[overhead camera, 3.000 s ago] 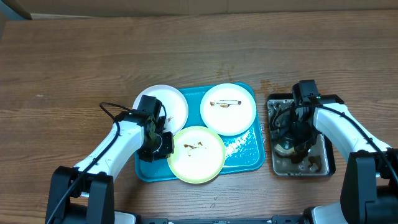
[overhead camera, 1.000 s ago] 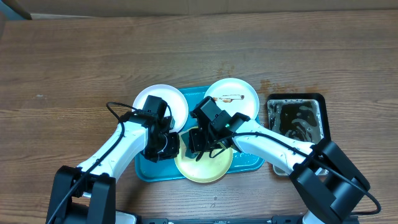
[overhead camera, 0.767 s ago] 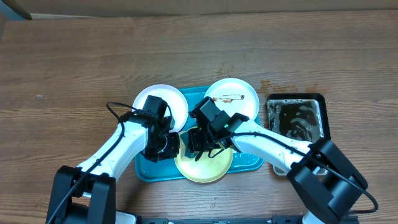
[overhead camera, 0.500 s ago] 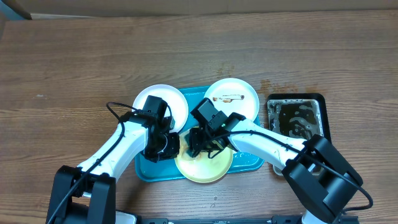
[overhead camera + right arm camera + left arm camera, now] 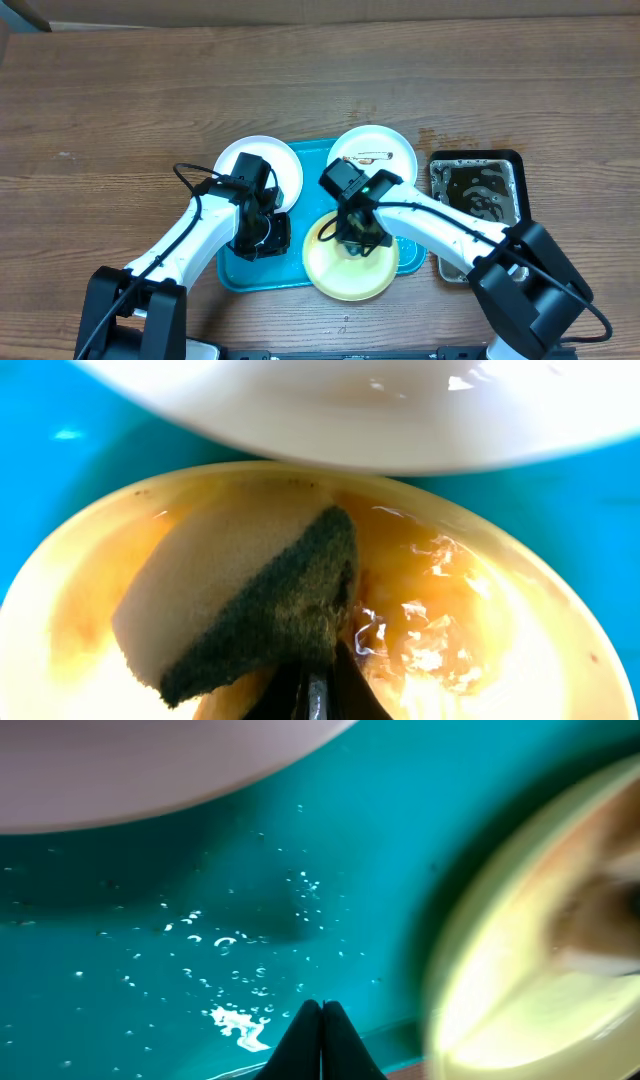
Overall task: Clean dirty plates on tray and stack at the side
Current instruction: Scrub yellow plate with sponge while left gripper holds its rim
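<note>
The turquoise tray (image 5: pixel 300 200) holds three plates. The yellow-green rimmed plate (image 5: pixel 352 265) lies at the tray's front right, overhanging its edge; it shows wet and brown-smeared in the right wrist view (image 5: pixel 470 620). My right gripper (image 5: pixel 352 237) is shut on a sponge (image 5: pixel 250 600) pressed on this plate. A white plate (image 5: pixel 285 165) lies at the tray's left, another white plate (image 5: pixel 390 150) with a brown smear at the back right. My left gripper (image 5: pixel 322 1020) is shut and empty, low over the wet tray floor (image 5: pixel 150 920) beside the yellow-green plate (image 5: pixel 540 950).
A black tray of murky water (image 5: pixel 480 195) stands right of the turquoise tray. Brown wooden table (image 5: pixel 120 100) lies all around. Water drops cover the tray floor.
The yellow-green plate has slid to the right on the tray, my right gripper and sponge moving right with it. The left arm has stayed put.
</note>
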Robot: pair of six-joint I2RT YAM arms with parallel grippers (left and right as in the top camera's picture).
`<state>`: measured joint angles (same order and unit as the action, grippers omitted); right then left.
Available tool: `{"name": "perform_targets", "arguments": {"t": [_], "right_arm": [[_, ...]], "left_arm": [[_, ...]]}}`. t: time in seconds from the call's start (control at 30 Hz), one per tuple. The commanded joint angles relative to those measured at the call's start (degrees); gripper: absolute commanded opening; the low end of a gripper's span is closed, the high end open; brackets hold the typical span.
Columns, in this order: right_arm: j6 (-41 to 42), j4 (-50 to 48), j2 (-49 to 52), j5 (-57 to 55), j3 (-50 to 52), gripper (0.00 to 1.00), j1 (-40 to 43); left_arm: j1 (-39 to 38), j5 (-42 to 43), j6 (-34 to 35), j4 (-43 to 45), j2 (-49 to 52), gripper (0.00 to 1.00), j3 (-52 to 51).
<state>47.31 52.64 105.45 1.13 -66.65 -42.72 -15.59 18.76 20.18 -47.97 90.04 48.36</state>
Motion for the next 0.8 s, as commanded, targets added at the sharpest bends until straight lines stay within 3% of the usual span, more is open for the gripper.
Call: {"name": "perform_targets", "arguments": {"t": [0.0,0.2,0.37,0.4,0.47,0.53,0.57,0.63,0.77], "right_arm": [[-2.3,1.1,1.0,-6.2,2.8,0.04,1.3],[-8.3,1.0,-4.6,-5.9,2.8,0.04,1.3],[-8.6,1.9,-5.5,-5.6,2.8,0.04,1.3],[-8.6,1.9,-5.5,-5.6,2.8,0.04,1.3],[-8.6,1.7,-5.5,-5.6,2.8,0.04,1.3],[-8.6,1.7,-5.5,-5.6,2.8,0.04,1.3],[-8.6,1.7,-5.5,-5.6,2.8,0.04,1.3],[-8.6,1.8,-5.5,-5.6,2.8,0.04,1.3],[-8.6,1.9,-5.5,-5.5,2.8,0.04,1.3]], "left_arm": [[0.2,-1.4,-0.4,0.2,0.4,0.04,0.5],[0.2,-0.1,-0.4,1.0,0.4,0.04,0.6],[0.2,10.4,-0.5,4.1,0.4,0.04,0.6],[0.1,12.3,-0.5,5.0,0.4,0.13,0.6],[0.1,14.4,-0.5,5.8,0.4,0.22,0.6],[0.1,14.4,-0.5,5.9,0.4,0.43,0.5],[-0.1,13.8,-0.5,5.9,0.4,0.48,0.5],[-0.8,12.7,-0.5,6.0,0.4,0.55,0.5],[-3.6,10.6,-0.4,6.8,0.4,0.56,0.5]]}}
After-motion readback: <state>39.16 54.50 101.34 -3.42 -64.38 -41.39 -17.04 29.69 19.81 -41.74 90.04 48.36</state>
